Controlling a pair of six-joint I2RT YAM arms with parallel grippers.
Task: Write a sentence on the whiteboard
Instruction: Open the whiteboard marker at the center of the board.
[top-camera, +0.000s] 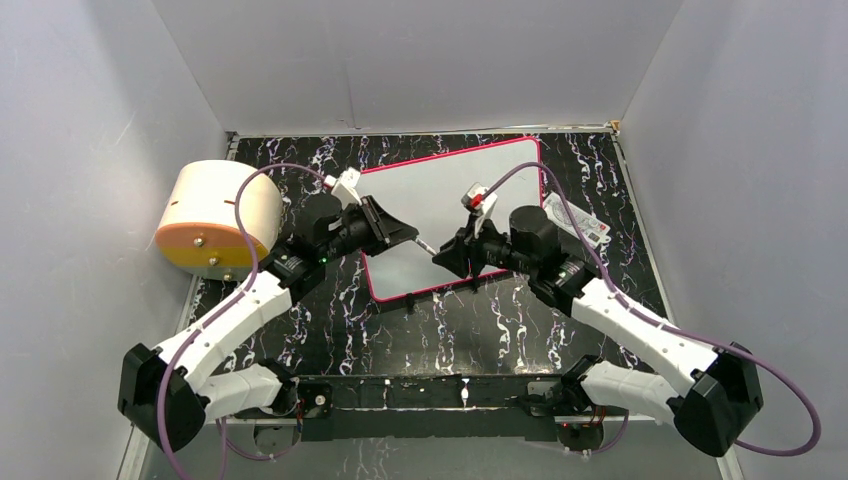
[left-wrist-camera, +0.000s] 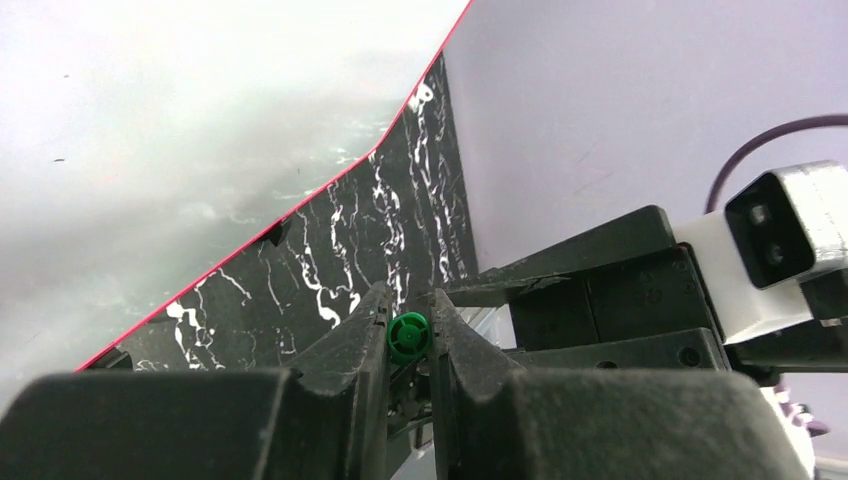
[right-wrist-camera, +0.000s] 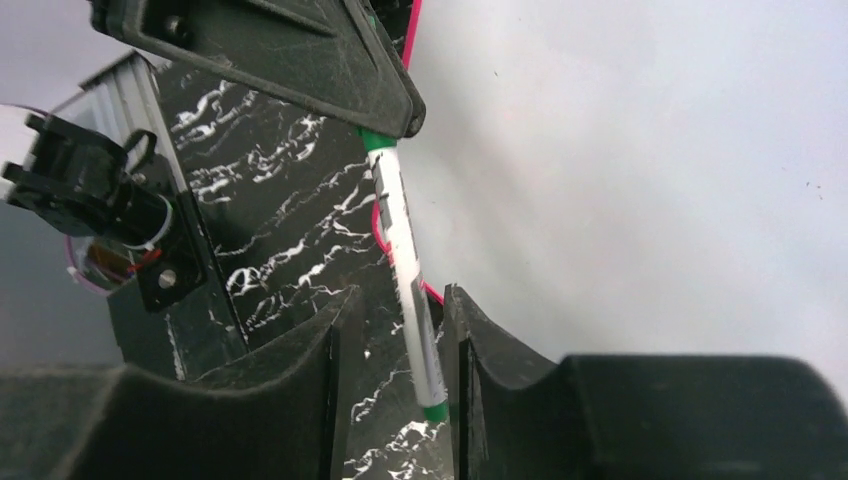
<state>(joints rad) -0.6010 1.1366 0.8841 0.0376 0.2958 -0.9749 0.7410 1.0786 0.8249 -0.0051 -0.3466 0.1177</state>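
- Two grippers met nose to nose in the top view, the left gripper (top-camera: 408, 236) and the right gripper (top-camera: 445, 255). A thin marker (top-camera: 426, 243) bridged them above the near part of the whiteboard (top-camera: 450, 190). The board lay flat and skewed on the black marbled table (top-camera: 480, 330), with no sentence on it. A cream drum (top-camera: 215, 215) stood well to its left, and a small packet (top-camera: 585, 225) lay just beside its right edge.
- Left wrist view: the left jaws were pinched tight on the marker's green end.
- Right wrist view: the right jaws stood narrowly apart. The white barrel ran between them with a gap on one side, so it was not clamped there.
- The board looked stiff and smooth and likely needed no holding. The marker looked light and slick, probably best gripped mid-barrel and square to the pads, or it might swivel under writing pressure.
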